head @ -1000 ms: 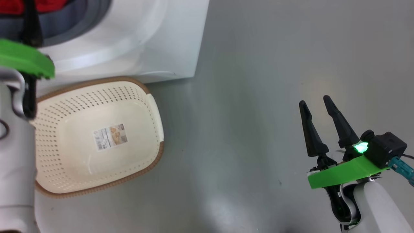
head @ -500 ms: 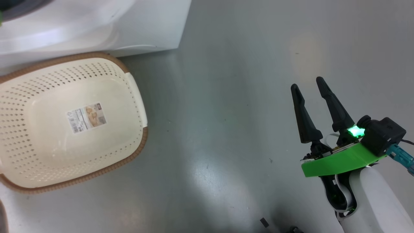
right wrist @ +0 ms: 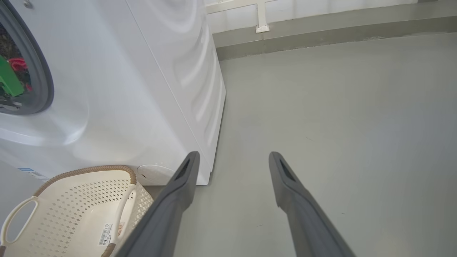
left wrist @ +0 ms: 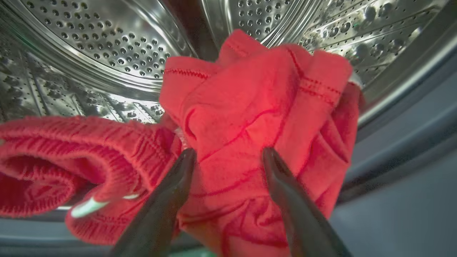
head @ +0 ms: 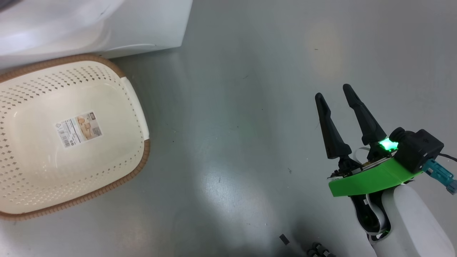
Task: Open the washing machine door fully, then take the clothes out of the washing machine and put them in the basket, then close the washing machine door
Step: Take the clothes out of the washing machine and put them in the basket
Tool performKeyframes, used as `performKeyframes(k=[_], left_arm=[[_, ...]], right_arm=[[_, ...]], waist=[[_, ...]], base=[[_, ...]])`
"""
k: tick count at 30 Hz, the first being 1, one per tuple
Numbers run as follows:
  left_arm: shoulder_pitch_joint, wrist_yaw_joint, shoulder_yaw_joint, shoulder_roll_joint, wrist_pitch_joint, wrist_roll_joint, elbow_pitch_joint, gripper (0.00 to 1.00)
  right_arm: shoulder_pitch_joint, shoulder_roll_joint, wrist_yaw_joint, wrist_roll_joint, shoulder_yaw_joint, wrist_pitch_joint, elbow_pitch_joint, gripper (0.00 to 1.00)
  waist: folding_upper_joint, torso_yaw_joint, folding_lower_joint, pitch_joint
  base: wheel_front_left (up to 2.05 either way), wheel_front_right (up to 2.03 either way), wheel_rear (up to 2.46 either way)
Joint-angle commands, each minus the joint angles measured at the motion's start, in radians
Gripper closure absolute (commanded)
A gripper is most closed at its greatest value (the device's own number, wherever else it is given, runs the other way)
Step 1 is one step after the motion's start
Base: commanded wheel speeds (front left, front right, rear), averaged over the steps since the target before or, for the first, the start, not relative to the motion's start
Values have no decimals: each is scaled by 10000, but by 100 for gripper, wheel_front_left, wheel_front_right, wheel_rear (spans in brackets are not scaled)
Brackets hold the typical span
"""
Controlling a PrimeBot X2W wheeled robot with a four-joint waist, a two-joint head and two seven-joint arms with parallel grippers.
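Our head camera has swung aside. In the perforated steel drum (left wrist: 107,46) our left pincer (left wrist: 229,151) gapes wide at the bright red fabric clothes (left wrist: 257,107), gripping nothing yet. Meanwhile our right pincer (head: 333,91) is spread and empty, and the cream perforated plastic basket (head: 142,157) is unfilled.

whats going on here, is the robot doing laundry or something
Yes, the robot is unloading the washing machine. Its left gripper is inside the steel drum, open and pointed at a bunched heap of red clothes, with nothing gripped yet. The basket sits on the floor right by the machine, with no clothes in it. The right gripper is open too, over the floor, holding nothing.
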Motion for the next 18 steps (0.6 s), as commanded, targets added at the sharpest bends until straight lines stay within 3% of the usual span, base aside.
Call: performKeyframes(k=[1, 8, 9, 10, 11, 12, 14, 18], left_arm=[[-40, -41, -16, 494, -44, 2, -43, 0], [-225, -61, -276, 493, -44, -168, 560, 2], [-215, -62, -305, 473, -44, -200, 603, 9], [-205, -63, -343, 446, -44, -232, 643, 50], [-202, -63, -399, 429, -44, -256, 677, 65], [-206, -64, -449, 425, -44, -289, 705, 71], [-211, -64, -540, 430, -44, -373, 750, 100], [-203, -65, -665, 414, -44, -586, 734, 100]], right_arm=[[131, -80, 75, 144, 153, -65, -256, 0], [100, -37, 75, 132, 204, -65, -338, 0], [105, -39, 75, 134, 210, -65, -353, 0], [113, -45, 75, 136, 216, -65, -365, 0], [119, -52, 75, 138, 223, -65, -371, 0], [119, -56, 75, 140, 227, -65, -376, 0], [111, -57, 75, 147, 237, -65, -384, 0], [119, -74, 75, 148, 227, -65, -414, 0]], waist=[[-1, 11, 0, -4], [-1, 25, 0, -8], [-1, 34, 0, -18], [-1, 41, 0, -27], [-1, 45, 0, -30], [-1, 46, 0, -34], [-1, 39, 0, -49], [-1, 55, 0, -96]], base=[[0, 0, 0], [0, 0, 0], [0, 0, 0], [0, 0, 0], [0, 0, 0], [0, 0, 0], [0, 0, 0], [0, 0, 0]])
